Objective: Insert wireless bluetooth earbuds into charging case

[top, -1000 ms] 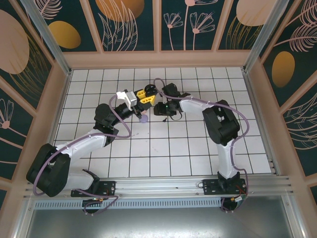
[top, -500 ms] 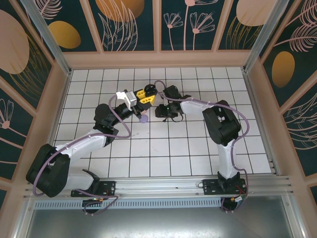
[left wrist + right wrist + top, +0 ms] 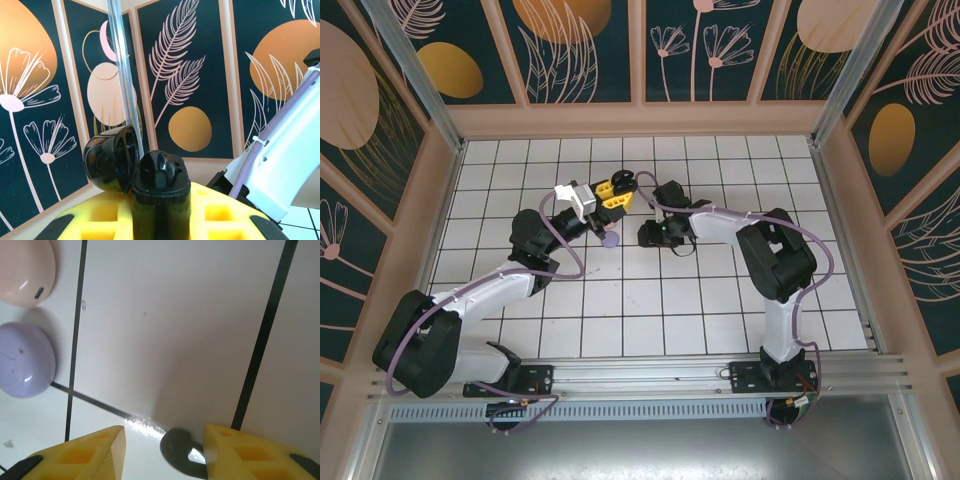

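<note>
From the overhead camera I see a white tiled counter (image 3: 700, 300) ruled with dark grid lines, inside a booth of patterned wall panels. The yellow-fingered left pincer (image 3: 610, 193) is over the far middle of the counter, clamped on a glossy black round charging case (image 3: 625, 180). Just to its right, the right pincer (image 3: 653, 235) points down close to the tiles. A smooth lilac round case (image 3: 609, 240) lies on the counter between the two arms. In the left wrist camera, the left pincer (image 3: 160, 227) grips the black case (image 3: 160, 182) by its lower half and holds it upright. Its hinged lid (image 3: 111, 160) is swung open to the left, and I cannot see into its wells from here. In the right wrist camera, the right pincer (image 3: 164, 435) hangs low over the tiles with its yellow fingers apart, gripping nothing. Between them, against the right finger, sits a small dark rounded shape (image 3: 180, 455). I take it to be a black earbud, though it is too blurred to be sure and could be shadow. The lilac case (image 3: 25, 360) and a pale pink round case (image 3: 22, 267) lie closed side by side at the upper left. I judge the step in hand to be picking up a black bud for the open case. The next move calls for centring the fingers about that tiny piece and closing gently. The bud then has to be carried to the held case and matched to its well.
</note>
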Available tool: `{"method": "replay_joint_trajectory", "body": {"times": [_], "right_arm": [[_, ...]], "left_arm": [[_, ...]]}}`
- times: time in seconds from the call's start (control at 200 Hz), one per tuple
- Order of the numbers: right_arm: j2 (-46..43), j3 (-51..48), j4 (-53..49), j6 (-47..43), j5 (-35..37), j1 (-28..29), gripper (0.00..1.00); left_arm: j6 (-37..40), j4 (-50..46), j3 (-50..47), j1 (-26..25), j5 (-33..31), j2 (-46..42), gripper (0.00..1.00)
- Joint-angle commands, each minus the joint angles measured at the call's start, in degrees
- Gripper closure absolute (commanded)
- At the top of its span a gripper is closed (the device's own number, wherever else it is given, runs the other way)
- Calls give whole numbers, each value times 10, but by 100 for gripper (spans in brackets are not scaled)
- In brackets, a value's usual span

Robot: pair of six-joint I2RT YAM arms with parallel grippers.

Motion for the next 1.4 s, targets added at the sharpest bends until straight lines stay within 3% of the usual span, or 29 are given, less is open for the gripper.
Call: {"method": "replay_joint_trajectory", "body": {"times": [0.0,0.135,0.305,0.571,1.096,1.396], "right_arm": [[-27,-13,-12,12,2,11,55],[-37,-15,-15,15,9,23,55],[-32,3,-36,16,72,31,51],[9,54,-87,-58,153,62,51],[50,88,-117,-49,181,69,54],[66,109,-133,-44,202,77,61]], "left_arm": [[0,12,2,-2,-6,-10,100],[0,12,2,-2,-6,-10,100],[0,14,3,-2,-6,-8,100],[1,13,4,-2,-5,-10,100],[9,7,4,-2,-6,-13,100],[11,7,4,-2,-6,-13,100]]}}
